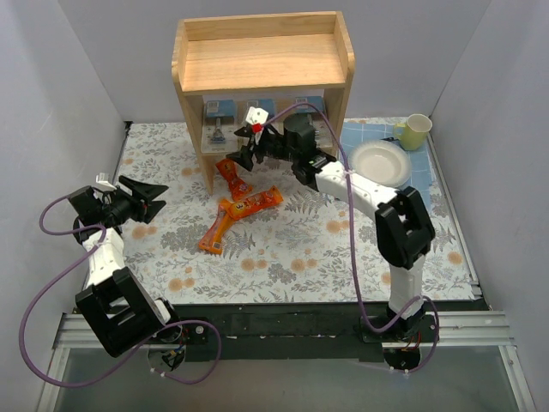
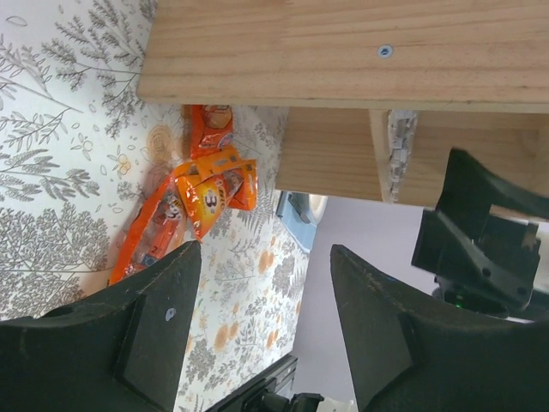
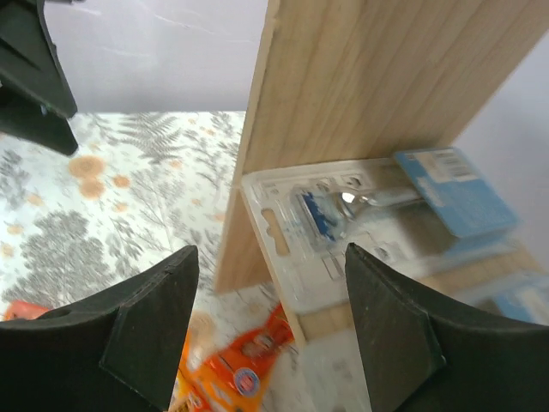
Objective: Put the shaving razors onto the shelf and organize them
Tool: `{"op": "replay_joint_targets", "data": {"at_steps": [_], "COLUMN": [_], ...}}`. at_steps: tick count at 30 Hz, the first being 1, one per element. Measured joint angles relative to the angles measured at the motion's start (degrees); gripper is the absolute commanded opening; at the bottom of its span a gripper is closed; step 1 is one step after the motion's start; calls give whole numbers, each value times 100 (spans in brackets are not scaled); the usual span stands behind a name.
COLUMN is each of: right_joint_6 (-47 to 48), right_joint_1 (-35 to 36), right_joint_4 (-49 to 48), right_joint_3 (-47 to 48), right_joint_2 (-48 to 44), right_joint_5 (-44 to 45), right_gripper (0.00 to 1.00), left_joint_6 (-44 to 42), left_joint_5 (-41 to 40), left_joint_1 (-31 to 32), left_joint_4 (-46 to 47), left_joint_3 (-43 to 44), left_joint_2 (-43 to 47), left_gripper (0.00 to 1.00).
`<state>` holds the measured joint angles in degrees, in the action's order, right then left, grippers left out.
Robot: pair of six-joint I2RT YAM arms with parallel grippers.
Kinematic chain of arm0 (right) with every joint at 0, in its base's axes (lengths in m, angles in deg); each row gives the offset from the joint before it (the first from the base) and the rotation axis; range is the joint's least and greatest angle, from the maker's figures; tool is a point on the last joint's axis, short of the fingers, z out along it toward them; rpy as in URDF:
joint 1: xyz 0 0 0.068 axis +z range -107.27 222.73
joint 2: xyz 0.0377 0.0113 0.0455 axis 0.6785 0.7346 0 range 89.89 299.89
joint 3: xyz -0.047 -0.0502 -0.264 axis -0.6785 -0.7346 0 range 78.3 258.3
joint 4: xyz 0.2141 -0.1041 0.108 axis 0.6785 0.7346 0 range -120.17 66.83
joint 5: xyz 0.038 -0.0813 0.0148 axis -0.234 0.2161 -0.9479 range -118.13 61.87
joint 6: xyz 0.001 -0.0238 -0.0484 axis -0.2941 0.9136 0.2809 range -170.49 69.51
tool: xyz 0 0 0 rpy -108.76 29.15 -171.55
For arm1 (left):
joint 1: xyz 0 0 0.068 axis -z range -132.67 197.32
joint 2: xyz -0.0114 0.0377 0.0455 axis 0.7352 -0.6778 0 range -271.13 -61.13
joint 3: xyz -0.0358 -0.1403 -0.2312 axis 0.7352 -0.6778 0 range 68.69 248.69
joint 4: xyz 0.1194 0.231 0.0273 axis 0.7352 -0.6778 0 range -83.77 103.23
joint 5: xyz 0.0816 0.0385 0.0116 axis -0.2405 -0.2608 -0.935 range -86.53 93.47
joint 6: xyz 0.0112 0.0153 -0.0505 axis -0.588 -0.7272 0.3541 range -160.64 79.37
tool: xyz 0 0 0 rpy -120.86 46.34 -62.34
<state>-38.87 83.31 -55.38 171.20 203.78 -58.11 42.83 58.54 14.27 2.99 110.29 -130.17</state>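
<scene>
The wooden shelf point(image 1: 266, 64) stands at the back centre. One of the shaving razors point(image 1: 219, 127), a clear pack with a blue card, stands on the lower tier by the left side panel. My right gripper point(image 1: 244, 156) is open just in front of that tier. In the right wrist view the razor pack point(image 3: 343, 215) leans against the shelf panel point(image 3: 369, 77), ahead of the open right gripper point(image 3: 270, 253) and free of its fingers. A blurred edge of another pack point(image 3: 523, 302) shows at the lower right. My left gripper point(image 1: 154, 197) hovers open and empty over the left of the table.
Several orange snack packets point(image 1: 240, 210) lie on the floral cloth in front of the shelf, also in the left wrist view as orange packets point(image 2: 202, 193). A white plate point(image 1: 382, 161) and a yellow-green cup point(image 1: 416, 130) sit at the back right on a blue mat point(image 1: 429, 176).
</scene>
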Motion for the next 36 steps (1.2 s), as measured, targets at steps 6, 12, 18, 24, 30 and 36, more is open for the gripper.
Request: {"op": "replay_joint_targets", "data": {"at_steps": [6,12,18,24,30,36], "right_joint_6": [1314,2343,2887,3077,3062,3008], "right_joint_1": [0,2,2,2,-7,-46], "right_joint_4": [625,1141,1513,1655,1788,1926], "right_joint_3": [-1117,-1598,-1615,-1119,-358,-105], "right_joint_2": [-1528,-2282,-1969,-1134,-507,-369], "right_joint_5": [439,966,1268,1486,1683,1808], "right_gripper": [77,79,82,83,82,79], "left_joint_6": [234,299,286,225,170,133], "left_joint_5": [109,107,109,111,109,114], "left_joint_1": [2,144,284,291,291,291], "left_joint_4": [470,863,1008,1047,1054,1054], "left_joint_3": [2,57,120,164,197,238], "left_joint_2": [-90,-385,-551,-629,-839,-997], "left_gripper": [61,61,61,61,61,61]}}
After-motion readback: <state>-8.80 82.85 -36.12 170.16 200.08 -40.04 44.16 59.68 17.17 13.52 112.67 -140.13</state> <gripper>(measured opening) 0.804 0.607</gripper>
